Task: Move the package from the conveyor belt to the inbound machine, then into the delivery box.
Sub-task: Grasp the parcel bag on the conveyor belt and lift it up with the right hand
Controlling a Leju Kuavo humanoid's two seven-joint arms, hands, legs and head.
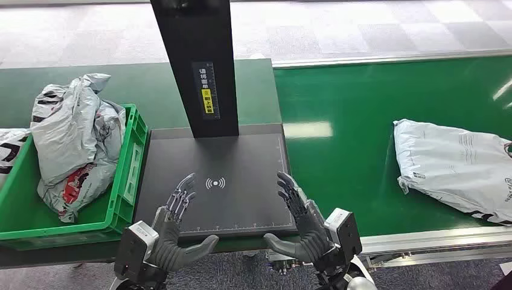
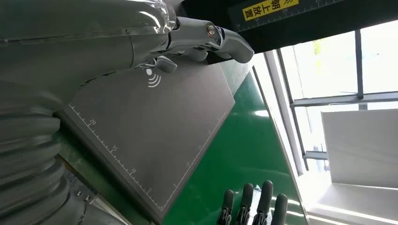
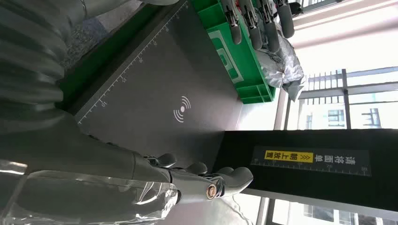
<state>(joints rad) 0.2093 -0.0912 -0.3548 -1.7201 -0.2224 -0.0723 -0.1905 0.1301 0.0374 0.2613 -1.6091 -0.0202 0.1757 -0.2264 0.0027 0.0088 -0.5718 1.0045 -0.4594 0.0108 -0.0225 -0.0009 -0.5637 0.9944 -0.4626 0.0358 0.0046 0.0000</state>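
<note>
A grey plastic mail package [image 1: 456, 167] lies on the green conveyor belt [image 1: 362, 121] at the right. The inbound machine is a dark flat scan pad [image 1: 235, 163] with a black upright post [image 1: 193, 60]; nothing lies on the pad. The green delivery box [image 1: 130, 175] stands left of it, with several grey packages [image 1: 72, 139] inside. My left hand [image 1: 175, 232] and right hand [image 1: 302, 220] hover over the pad's near edge, palms facing each other, fingers spread, holding nothing. The pad [image 2: 155, 131] and its post [image 3: 309, 164] show in the wrist views.
The belt's metal rail [image 1: 435, 238] runs along the near side at the right. Another grey bag [image 1: 9, 148] lies left of the box. Tiled floor [image 1: 362, 30] lies beyond the belt. Windows [image 2: 338, 65] show in the left wrist view.
</note>
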